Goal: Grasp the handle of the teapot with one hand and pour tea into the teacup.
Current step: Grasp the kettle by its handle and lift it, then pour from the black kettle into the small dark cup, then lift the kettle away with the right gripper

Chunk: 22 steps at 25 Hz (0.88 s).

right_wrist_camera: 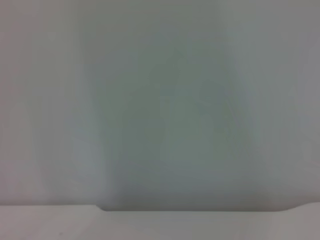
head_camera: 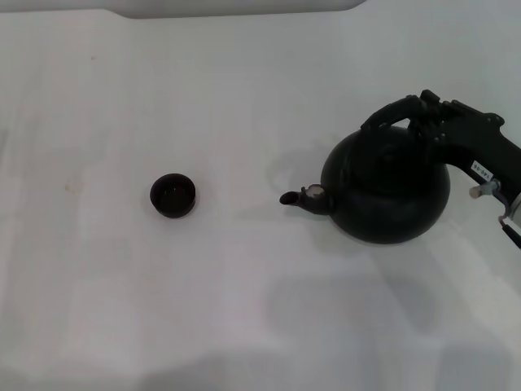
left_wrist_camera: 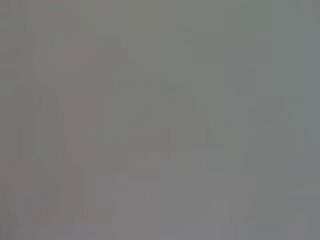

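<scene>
The right end effector (head_camera: 423,114) is sitting at the handle (head_camera: 389,114) of the teapot (head_camera: 387,189), which is standing on the right of the white surface (head_camera: 244,309), spout aiming at the teacup (head_camera: 172,195) well apart to its left. Whether it is clamped on, I cannot tell. That pot is looking heavy and rigid; its ribbed arch is offering the surest hold. Counting: one teapot, one teacup. The left end effector isn't showing.

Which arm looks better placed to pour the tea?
The right. Its hand is already at the handle of the teapot, whose spout faces the teacup. The left arm is nowhere in view.
</scene>
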Tool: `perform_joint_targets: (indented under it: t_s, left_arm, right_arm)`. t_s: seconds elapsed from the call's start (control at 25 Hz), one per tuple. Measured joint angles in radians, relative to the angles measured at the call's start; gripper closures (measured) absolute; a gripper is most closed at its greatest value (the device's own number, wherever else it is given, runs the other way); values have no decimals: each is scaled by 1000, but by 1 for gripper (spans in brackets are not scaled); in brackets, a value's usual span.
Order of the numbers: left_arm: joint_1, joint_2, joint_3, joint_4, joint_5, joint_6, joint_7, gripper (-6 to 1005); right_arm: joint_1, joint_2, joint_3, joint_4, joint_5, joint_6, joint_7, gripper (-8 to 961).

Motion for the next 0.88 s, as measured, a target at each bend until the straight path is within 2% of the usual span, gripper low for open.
perform_joint_targets:
  t_s: [0.6,0.88]
  left_arm:
    - [8,0,0,0,-9,4,3,110]
    - [41,-3,1,-4,-9,7,4,110]
  right_arm:
    - [20,-10,-49,-175,-43,-125,50,743]
    - [73,-7,-77,-226,-178,-149,163,745]
